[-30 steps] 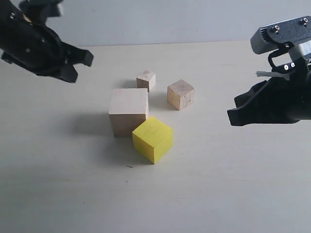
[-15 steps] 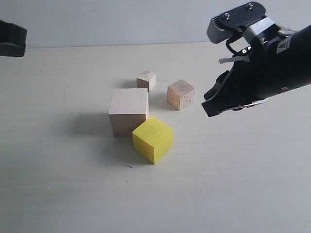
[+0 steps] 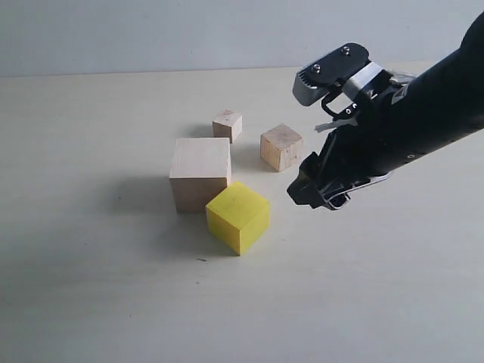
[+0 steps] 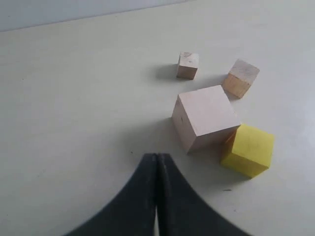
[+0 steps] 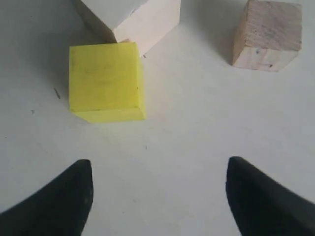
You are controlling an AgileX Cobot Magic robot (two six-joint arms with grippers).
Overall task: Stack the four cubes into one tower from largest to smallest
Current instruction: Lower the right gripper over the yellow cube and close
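Fingers [image 5: 64,201] of the right gripper [image 3: 310,193] stand spread wide with nothing between them, and they touch none of the cubes. That arm reaches in from the right, its gripper tip pointing down toward the table [image 3: 113,302], just to the right of the yellow cube [image 3: 237,216] and in front of the medium wooden cube [image 3: 281,147]. From its own wrist camera, the right gripper [image 5: 158,167] has bare table in the gap, with the yellow cube [image 5: 106,81] ahead of one finger and the medium cube [image 5: 268,37] farther off ahead of the other. The left gripper [image 4: 157,160] has its two fingers pressed flat together, holding nothing, drawn well back from the group. All four cubes sit singly on the table. The large wooden cube [image 3: 200,170] is at the left of the cluster. The yellow cube sits turned at an angle against its near right corner, touching or very nearly so. The medium cube stands apart, behind and to the right. The tiny wooden cube [image 3: 227,125] sits just behind the large one, clear of it.
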